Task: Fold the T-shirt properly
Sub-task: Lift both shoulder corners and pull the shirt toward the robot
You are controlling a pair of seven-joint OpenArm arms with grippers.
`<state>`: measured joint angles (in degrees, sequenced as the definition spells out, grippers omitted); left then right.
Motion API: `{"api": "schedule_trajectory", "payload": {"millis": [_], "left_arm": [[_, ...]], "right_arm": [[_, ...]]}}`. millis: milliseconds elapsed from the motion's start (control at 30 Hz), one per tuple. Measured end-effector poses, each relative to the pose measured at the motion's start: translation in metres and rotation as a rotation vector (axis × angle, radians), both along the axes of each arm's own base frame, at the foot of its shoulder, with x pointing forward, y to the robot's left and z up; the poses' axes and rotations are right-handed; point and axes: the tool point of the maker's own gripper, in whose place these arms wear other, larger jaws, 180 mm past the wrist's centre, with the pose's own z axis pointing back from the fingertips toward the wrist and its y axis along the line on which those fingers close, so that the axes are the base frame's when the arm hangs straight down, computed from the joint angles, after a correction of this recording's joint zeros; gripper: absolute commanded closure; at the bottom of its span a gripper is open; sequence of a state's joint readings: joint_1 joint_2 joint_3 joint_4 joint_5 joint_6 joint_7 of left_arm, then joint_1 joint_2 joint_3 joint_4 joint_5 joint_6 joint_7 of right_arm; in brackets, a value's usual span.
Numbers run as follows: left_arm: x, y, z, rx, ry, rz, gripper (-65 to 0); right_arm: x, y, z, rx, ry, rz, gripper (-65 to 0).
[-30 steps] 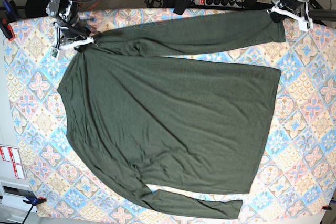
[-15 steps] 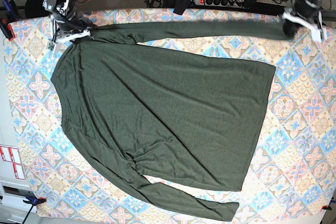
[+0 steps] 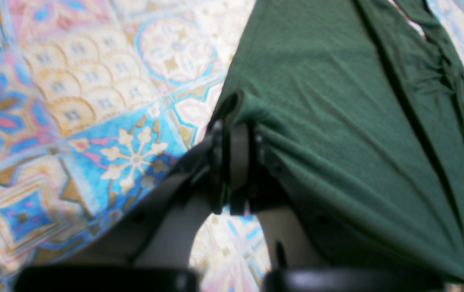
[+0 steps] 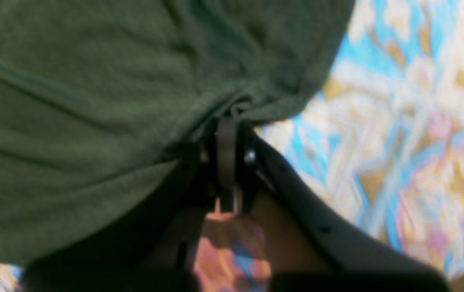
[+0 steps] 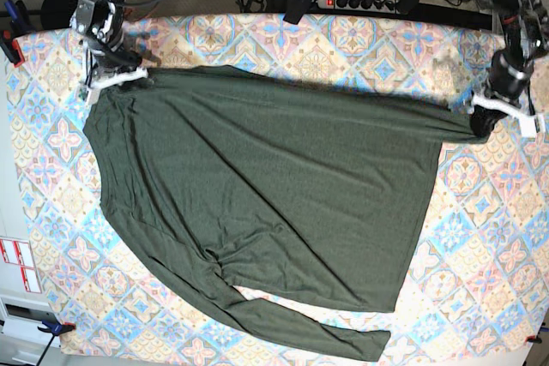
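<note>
Lying mostly flat, the olive shirt (image 5: 266,203) has one sleeve pulled across its top; both grippers, left (image 5: 485,115) and right (image 5: 116,81), pinch its cloth.

Both wrist views blurred. Left gripper (image 3: 234,134) jaws pinched on shirt (image 3: 337,121) edge; fingertips buried in the fabric fold, contact line not resolvable. Shirt cut off by top and right edges in that view. Right gripper (image 4: 226,129) jaws also closed on shirt (image 4: 94,101), tips hidden under bunched cloth; shirt runs off top and left edges. Cloth (image 4: 398,101) pattern smeared in the right wrist view. In base view, left gripper (image 5: 485,117) too small to read the jaws; sleeve end hidden behind it. Right gripper (image 5: 116,79) likewise small, shoulder corner hidden under it. Upper sleeve merges with body, its boundary unclear.
</note>
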<state>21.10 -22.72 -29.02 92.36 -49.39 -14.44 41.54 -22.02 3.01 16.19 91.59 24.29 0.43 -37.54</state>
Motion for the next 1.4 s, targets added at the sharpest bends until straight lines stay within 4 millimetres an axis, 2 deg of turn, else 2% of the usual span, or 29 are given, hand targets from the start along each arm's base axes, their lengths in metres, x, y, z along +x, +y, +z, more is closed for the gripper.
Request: {"api": "schedule_trajectory", "payload": {"millis": [133, 200, 333, 433, 500, 633, 733, 933, 1233, 1400], "left_arm": [[0.021, 0.008, -0.003, -0.037, -0.022, 0.035, 0.0], [0.028, 0.012, -0.007, -0.037, -0.017, 0.049, 0.0], [0.036, -0.008, -0.034, -0.013, 0.056, -0.001, 0.0], [0.036, -0.021, -0.041, -0.018, 0.061, -0.011, 0.0], [0.032, -0.025, -0.048, -0.015, 0.083, -0.013, -4.6], [0.025, -0.028, -0.056, -0.002, 0.122, -0.023, -22.6], [0.014, -0.033, -0.065, -0.016, 0.189, -0.048, -29.8], [-0.005, -0.030, -0.075, -0.014, 0.234, -0.044, -30.6], [-0.009, -0.032, -0.079, -0.022, 0.246, -0.041, -30.6], [-0.018, -0.038, -0.099, -0.074, 0.272, -0.014, -30.6]], "right_arm": [[0.032, 0.001, 0.017, -0.001, -0.085, 0.009, 0.0], [0.032, 0.002, 0.017, -0.001, -0.085, 0.012, 0.0], [0.020, 0.002, 0.009, 0.002, -0.041, 0.002, 0.0], [0.026, 0.000, 0.012, -0.003, -0.060, -0.001, 0.0], [0.027, -0.001, 0.013, -0.004, -0.066, -0.002, 0.0], [0.024, 0.000, 0.011, -0.002, -0.056, -0.002, 0.0], [0.024, 0.000, 0.011, -0.001, -0.055, -0.002, 0.0], [0.025, 0.000, 0.011, -0.001, -0.056, -0.002, 0.0], [0.025, 0.000, 0.012, -0.001, -0.057, -0.002, 0.0], [0.025, 0.000, 0.012, 0.000, -0.057, -0.002, 0.0]]}}
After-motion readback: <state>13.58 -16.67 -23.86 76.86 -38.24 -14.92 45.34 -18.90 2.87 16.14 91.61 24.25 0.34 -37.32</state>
